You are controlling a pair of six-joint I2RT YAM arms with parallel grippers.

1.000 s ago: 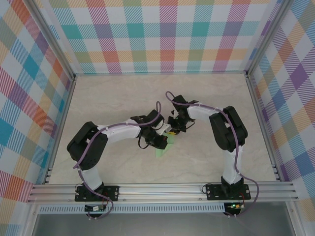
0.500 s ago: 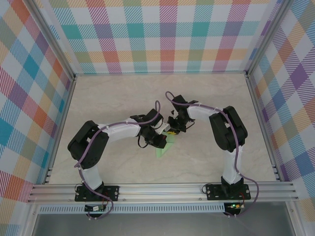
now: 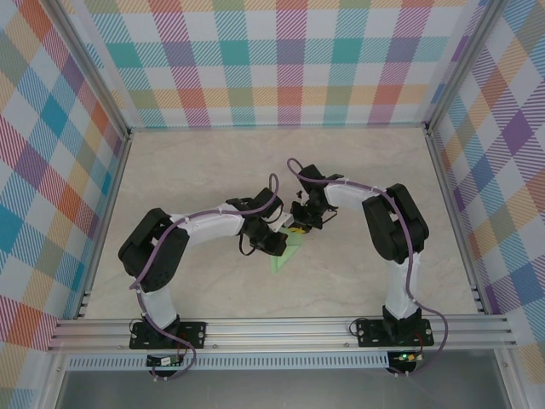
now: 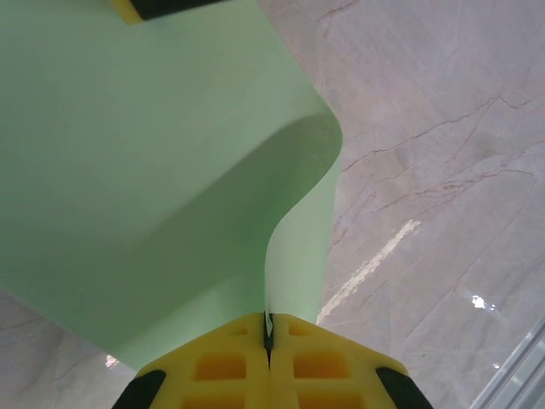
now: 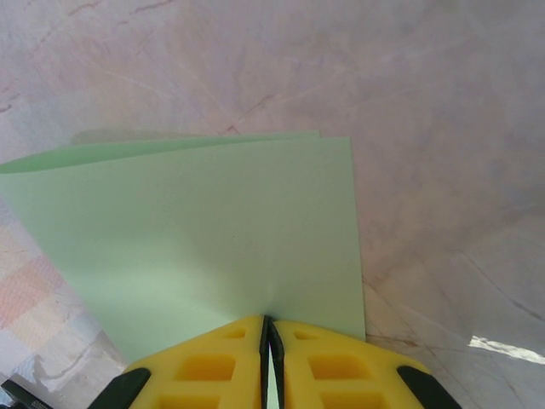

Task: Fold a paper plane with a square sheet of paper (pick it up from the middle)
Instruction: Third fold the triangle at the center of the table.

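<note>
The square sheet of paper (image 3: 284, 254) is pale mint green and hangs just above the table's middle, held between both grippers. In the right wrist view the sheet of paper (image 5: 204, 230) lies doubled over, two layers with their far edges nearly matching, and my right gripper (image 5: 266, 325) is slightly open around its near edge. In the left wrist view the paper (image 4: 153, 170) bulges in a soft curve. My left gripper (image 4: 268, 331) is shut on a thin edge of it. A yellow fingertip (image 4: 128, 7) of the right gripper touches the paper's far edge. The paper plane is out of view.
The marble-look tabletop (image 3: 213, 170) is walled by chequered panels on three sides, with an aluminium rail (image 3: 281, 328) along the near edge. Both arms bend inward and meet at the centre, their wrists (image 3: 311, 200) close together.
The left arm has shifted slightly to the right. The paper and both grips look the same.
</note>
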